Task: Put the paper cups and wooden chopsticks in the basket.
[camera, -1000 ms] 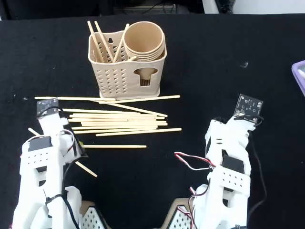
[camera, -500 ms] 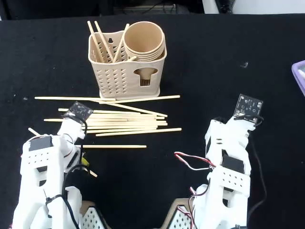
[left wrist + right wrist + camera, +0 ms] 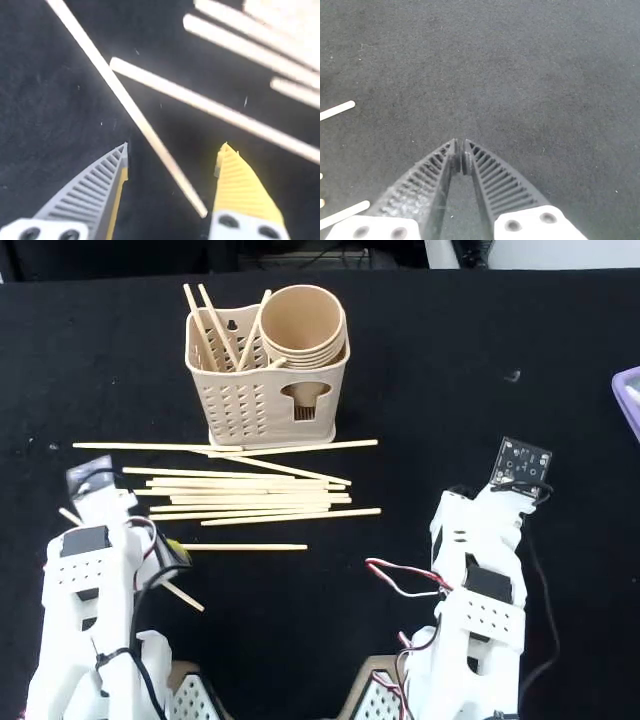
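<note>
Left hand [image 3: 174, 147] spread astride a chopstick [image 3: 125, 102]; right hand [image 3: 460, 150] closed, pointing down

In the basket [image 3: 255, 405] paper cups [image 3: 303, 325] right of leaning chopsticks [image 3: 205, 328], loose chopsticks [image 3: 250, 498] on the table [image 3: 450, 370] in front

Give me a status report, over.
Left gripper open, astride one chopstick. Right gripper shut, empty. Paper cups in basket; chopstick pile on table. Nothing blocking.

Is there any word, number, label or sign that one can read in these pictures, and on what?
There are none to read. The basket, the paper cups and the wooden chopsticks are plain. Any marks on the dark board at an arm's wrist are too small to tell.
</note>
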Controlling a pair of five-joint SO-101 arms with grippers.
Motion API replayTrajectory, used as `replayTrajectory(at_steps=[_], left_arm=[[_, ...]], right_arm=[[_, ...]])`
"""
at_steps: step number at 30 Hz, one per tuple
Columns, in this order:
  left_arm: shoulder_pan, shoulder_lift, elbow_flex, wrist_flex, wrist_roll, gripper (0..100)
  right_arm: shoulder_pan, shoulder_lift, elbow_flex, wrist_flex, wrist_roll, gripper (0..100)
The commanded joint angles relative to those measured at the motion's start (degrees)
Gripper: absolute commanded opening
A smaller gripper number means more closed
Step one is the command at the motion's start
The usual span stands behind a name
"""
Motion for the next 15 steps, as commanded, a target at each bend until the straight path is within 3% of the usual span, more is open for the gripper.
replayTrajectory(at_steps=[1,15], left_arm=[[-0.13,-0.53,2.42,-7.21,4.92,28],[0.48,0.44,2.95,-17.05,17.14,28]], right_arm=[[-0.26,-1.8,-0.48,-1.32,1.41,2.5],[-0.62,-1.8,-0.31,-1.32,3.87,2.5]])
